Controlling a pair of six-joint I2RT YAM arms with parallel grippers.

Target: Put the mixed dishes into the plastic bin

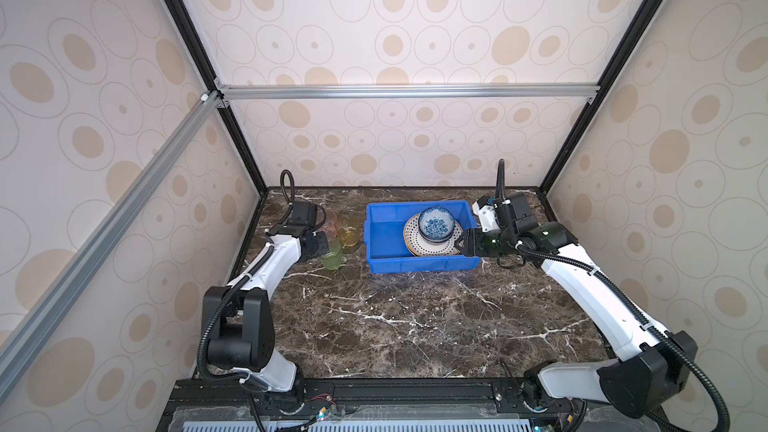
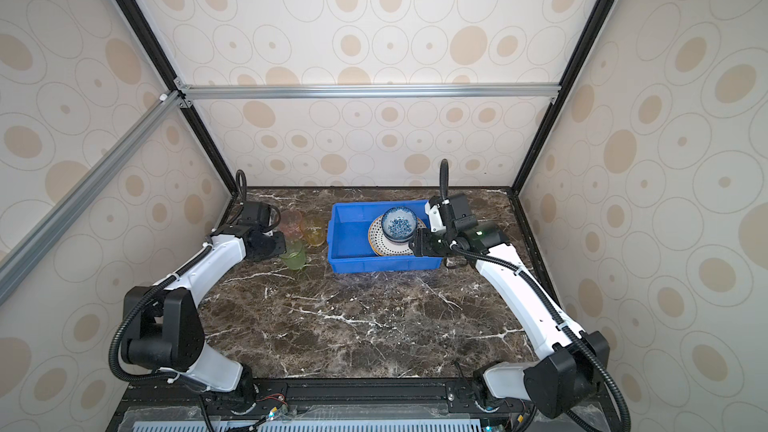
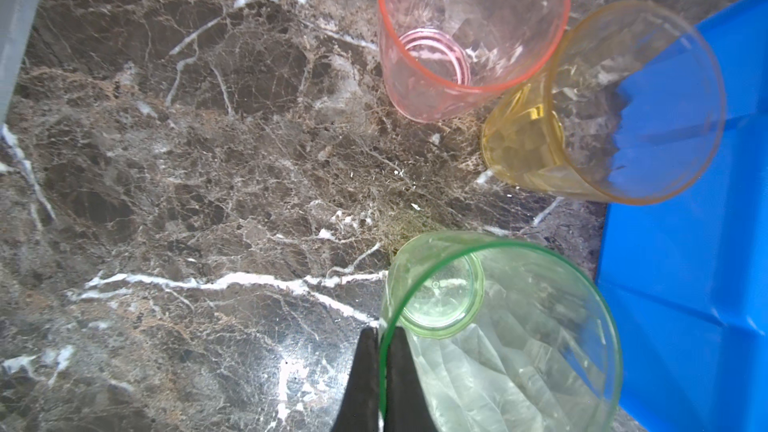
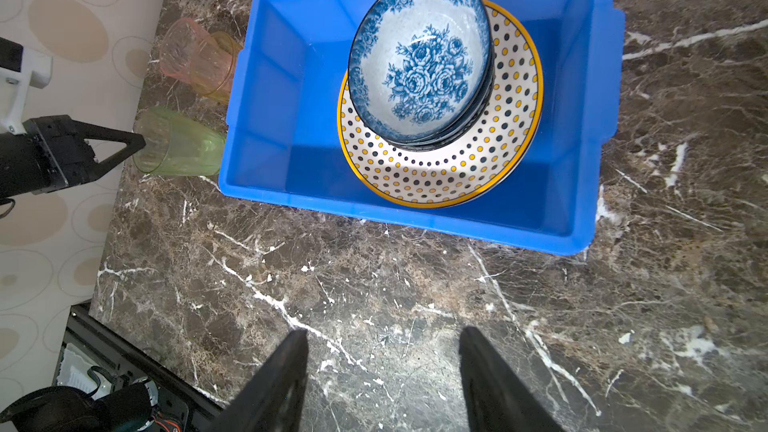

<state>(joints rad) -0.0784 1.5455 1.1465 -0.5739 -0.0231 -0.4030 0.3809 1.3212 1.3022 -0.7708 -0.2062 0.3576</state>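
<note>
Grasp stage: left tool [image 3: 380,367] is clamped on the wall of the green translucent plastic tumbler [image 3: 498,326], upright on the marble surface [image 3: 208,160]. The bright blue rectangular plastic bin [image 3: 685,243] lies just beyond this tool. Right tool [image 4: 384,332]: jaws apart, empty. Next move, judged: lift above the rim, carry across, release inside.

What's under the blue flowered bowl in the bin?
The bowl sits on a stack of other bowls, only their dark rims showing, on a dotted yellow-rimmed plate in the blue bin. Their patterns, and the plate's middle, are covered.
</note>
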